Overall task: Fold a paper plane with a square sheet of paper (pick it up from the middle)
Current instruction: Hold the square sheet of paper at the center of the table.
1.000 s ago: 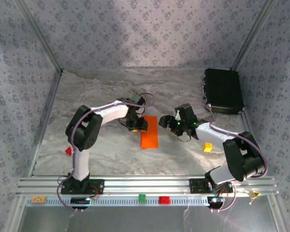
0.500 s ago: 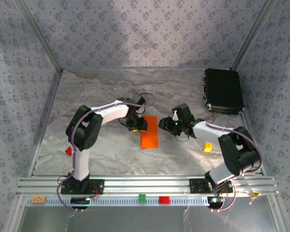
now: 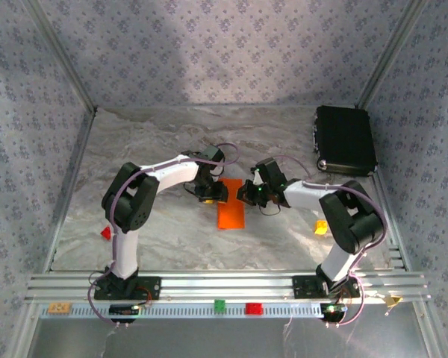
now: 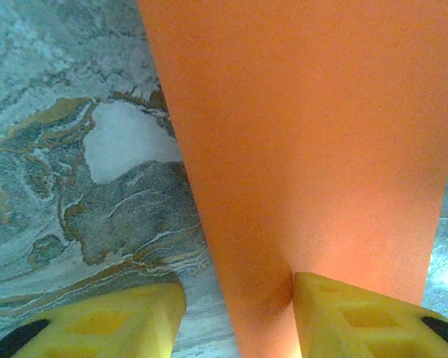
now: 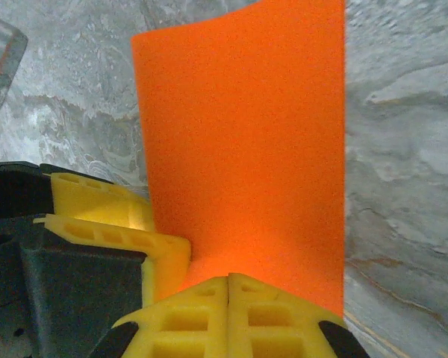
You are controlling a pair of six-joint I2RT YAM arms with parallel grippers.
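The orange paper (image 3: 231,212) lay flat as a narrow strip in the middle of the table (image 3: 157,142). A red block (image 3: 105,233) sat well to its left and a yellow block (image 3: 322,227) well to its right. At the middle of the paper's left edge the left claw (image 3: 211,195) stood released, with one finger (image 4: 366,317) on the sheet and the other on bare table. The right claw (image 3: 248,195) was clenched at the paper's far right corner — whether it pinched the sheet, I could not tell. Beyond the paper, far right, stood a black box (image 3: 346,139).
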